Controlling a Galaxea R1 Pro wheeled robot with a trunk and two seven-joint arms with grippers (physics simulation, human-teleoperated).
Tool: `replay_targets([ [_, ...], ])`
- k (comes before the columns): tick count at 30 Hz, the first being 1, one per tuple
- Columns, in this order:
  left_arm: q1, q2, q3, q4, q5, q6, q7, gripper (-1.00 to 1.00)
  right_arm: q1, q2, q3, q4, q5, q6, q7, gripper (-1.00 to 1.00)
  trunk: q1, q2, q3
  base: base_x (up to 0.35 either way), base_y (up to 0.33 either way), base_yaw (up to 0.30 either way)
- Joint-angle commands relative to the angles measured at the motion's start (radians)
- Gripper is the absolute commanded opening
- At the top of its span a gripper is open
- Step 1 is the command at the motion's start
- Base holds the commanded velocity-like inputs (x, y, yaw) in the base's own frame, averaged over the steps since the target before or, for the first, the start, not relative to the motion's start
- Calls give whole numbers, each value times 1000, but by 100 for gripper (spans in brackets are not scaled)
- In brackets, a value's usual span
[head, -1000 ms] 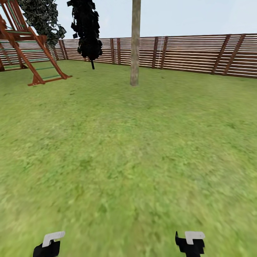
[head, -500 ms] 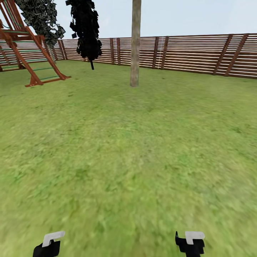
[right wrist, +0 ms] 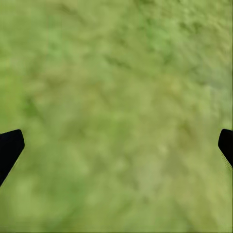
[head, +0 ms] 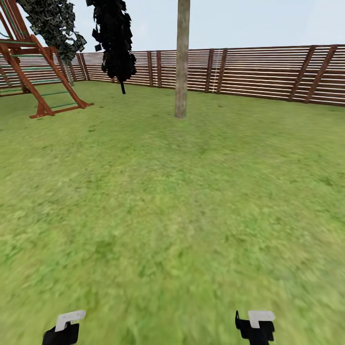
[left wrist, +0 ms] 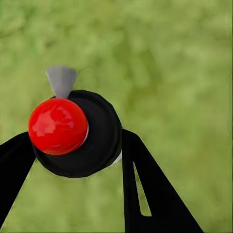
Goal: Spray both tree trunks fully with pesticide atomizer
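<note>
round black atomizer (glossy red knob)

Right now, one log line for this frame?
left gripper: shut on atomizer | right gripper: open | tree trunk: ahead across lawn

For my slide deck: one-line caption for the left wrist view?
Left gripper shut on the pesticide atomizer, red part toward the camera, above blurred lawn.

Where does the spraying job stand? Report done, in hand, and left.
Done: the pesticide atomizer sits clamped in the left gripper. In hand: the robot faces a bare tree trunk across the lawn, right gripper open. Left: no white specks show on that trunk; both trees need covering.
</note>
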Motion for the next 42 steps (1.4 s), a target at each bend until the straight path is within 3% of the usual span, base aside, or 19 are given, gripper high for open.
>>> replay_targets([
  [1,0,5,0,0,1,0,0,-100,0,0,0,-1,0,0,0,100,0,0,0,339,0,0],
  [42,0,9,0,0,1,-3,0,-100,0,0,0,-2,0,0,0,100,0,0,0,339,0,0],
])
